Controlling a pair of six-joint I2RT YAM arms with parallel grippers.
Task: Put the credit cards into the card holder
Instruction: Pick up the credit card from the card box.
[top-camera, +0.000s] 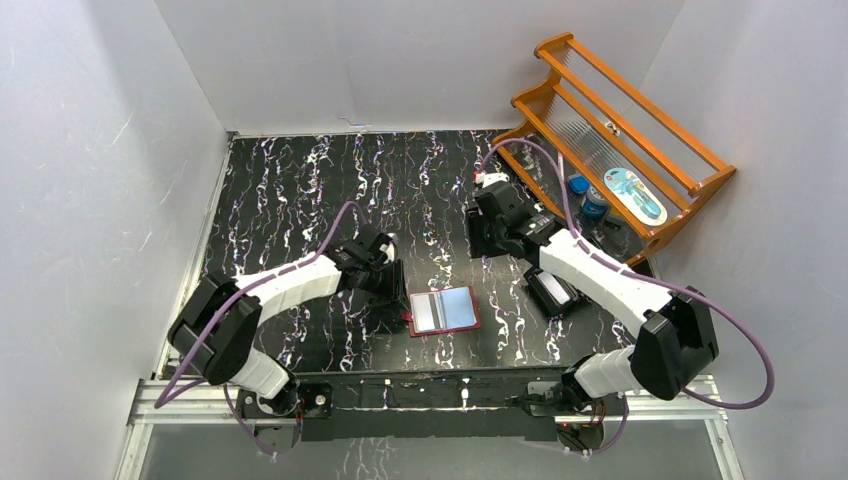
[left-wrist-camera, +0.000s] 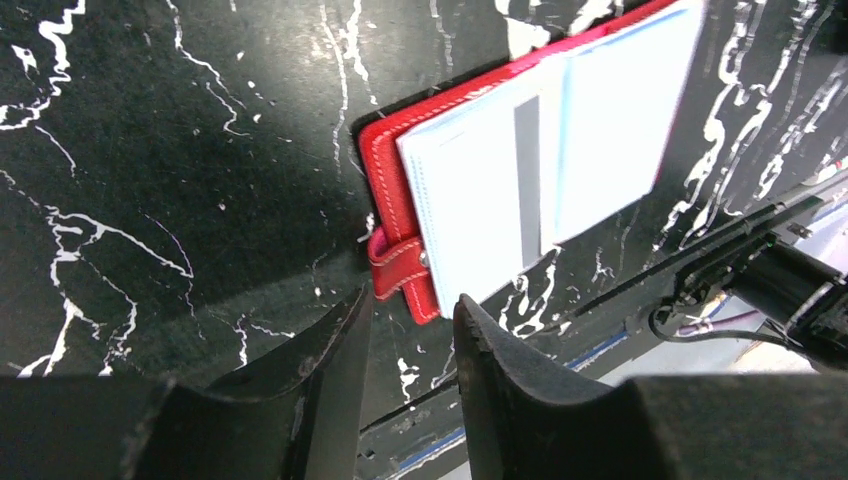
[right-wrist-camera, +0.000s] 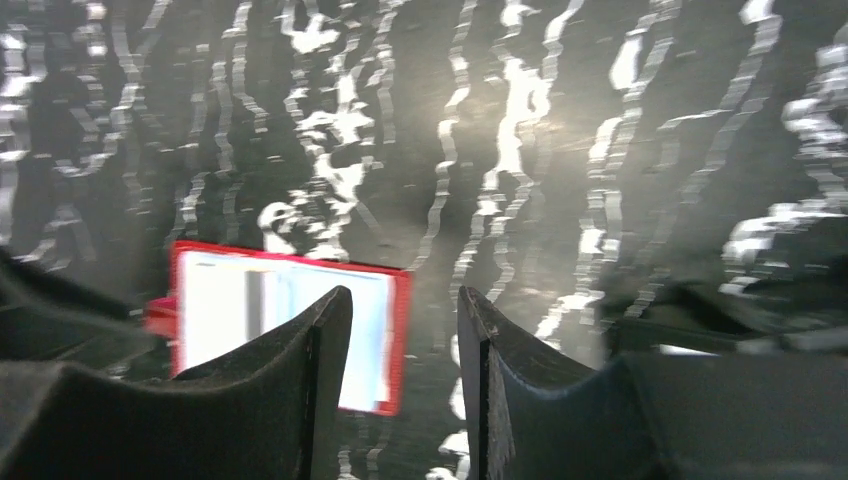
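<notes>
The card holder (top-camera: 443, 311) lies open on the black marbled table, a red case (left-wrist-camera: 385, 160) with pale bluish pockets (left-wrist-camera: 610, 120) facing up. A grey stripe (left-wrist-camera: 527, 165) crosses the pale sheets; whether these are credit cards I cannot tell. No loose credit card shows. My left gripper (top-camera: 393, 285) hovers at the holder's left edge, open and empty (left-wrist-camera: 410, 300), with the red strap tab (left-wrist-camera: 397, 262) just beyond its fingertips. My right gripper (top-camera: 482, 240) hangs above the table behind and to the right of the holder (right-wrist-camera: 230, 300), also open and empty (right-wrist-camera: 402, 295).
A black open box (top-camera: 553, 292) stands to the right of the holder, beside the right arm. An orange wooden rack (top-camera: 610, 130) holding small items fills the back right corner. White walls close in the table's left, back and right sides.
</notes>
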